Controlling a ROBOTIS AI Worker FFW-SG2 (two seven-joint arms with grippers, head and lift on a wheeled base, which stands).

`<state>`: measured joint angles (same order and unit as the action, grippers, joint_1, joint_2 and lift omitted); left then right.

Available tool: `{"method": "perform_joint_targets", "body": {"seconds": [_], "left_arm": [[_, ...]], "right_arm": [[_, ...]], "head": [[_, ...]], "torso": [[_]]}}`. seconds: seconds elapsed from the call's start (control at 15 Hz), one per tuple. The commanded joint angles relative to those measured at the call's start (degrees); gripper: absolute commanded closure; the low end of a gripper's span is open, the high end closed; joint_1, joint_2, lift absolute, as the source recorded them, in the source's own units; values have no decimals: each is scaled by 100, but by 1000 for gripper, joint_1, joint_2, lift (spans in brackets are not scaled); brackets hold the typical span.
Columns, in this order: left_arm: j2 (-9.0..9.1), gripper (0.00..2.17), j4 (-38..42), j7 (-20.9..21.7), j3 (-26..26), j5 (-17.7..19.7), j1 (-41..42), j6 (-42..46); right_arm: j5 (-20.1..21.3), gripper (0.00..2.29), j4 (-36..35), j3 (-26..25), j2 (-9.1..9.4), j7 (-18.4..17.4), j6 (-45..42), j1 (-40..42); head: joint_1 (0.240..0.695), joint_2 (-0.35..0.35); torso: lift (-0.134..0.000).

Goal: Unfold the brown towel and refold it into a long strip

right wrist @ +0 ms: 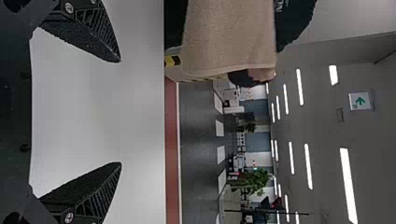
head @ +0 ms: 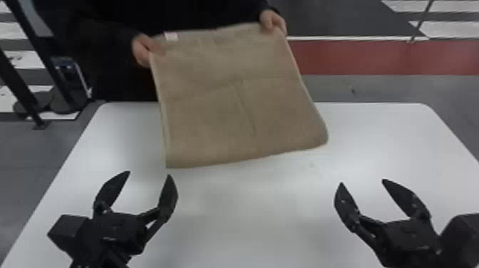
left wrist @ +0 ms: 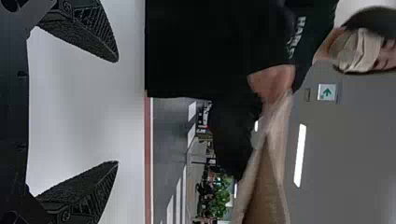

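Held by a person's two hands at its upper corners, the brown towel (head: pixel 231 99) hangs in the air above the far half of the white table, with crease lines across it. My left gripper (head: pixel 149 174) stands open near the table's left side, nearer than the towel's lower edge. My right gripper (head: pixel 361 181) is open too, to the right of the towel and nearer. In the left wrist view the left gripper (left wrist: pixel 116 112) has nothing between its fingers, and part of the towel (left wrist: pixel 268 186) shows beyond. The right gripper (right wrist: pixel 120 112) is likewise empty, the towel (right wrist: pixel 229 37) farther off.
The white table (head: pixel 228 221) lies under both arms, its far edge behind the towel. The person's hands (head: pixel 272 22) are at the towel's top. Black posts (head: pixel 21 85) stand on the floor beyond the table's left side.
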<state>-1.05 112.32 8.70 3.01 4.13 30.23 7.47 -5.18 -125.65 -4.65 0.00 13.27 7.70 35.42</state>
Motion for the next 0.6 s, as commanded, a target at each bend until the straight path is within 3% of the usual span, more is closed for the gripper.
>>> {"method": "perform_joint_targets", "body": {"seconds": [0.0, 0.53], "left_arm": [[0, 100, 1, 0, -2, 0, 9, -5], [0, 100, -8, 0, 7, 0, 27, 12]], "right_arm": [[0, 90, 5, 8, 5, 0, 0, -9], [-9, 90, 49, 8, 5, 0, 17, -18]], "head": [[695, 14], [695, 16]], "torso": [[-123], [-123]]}}
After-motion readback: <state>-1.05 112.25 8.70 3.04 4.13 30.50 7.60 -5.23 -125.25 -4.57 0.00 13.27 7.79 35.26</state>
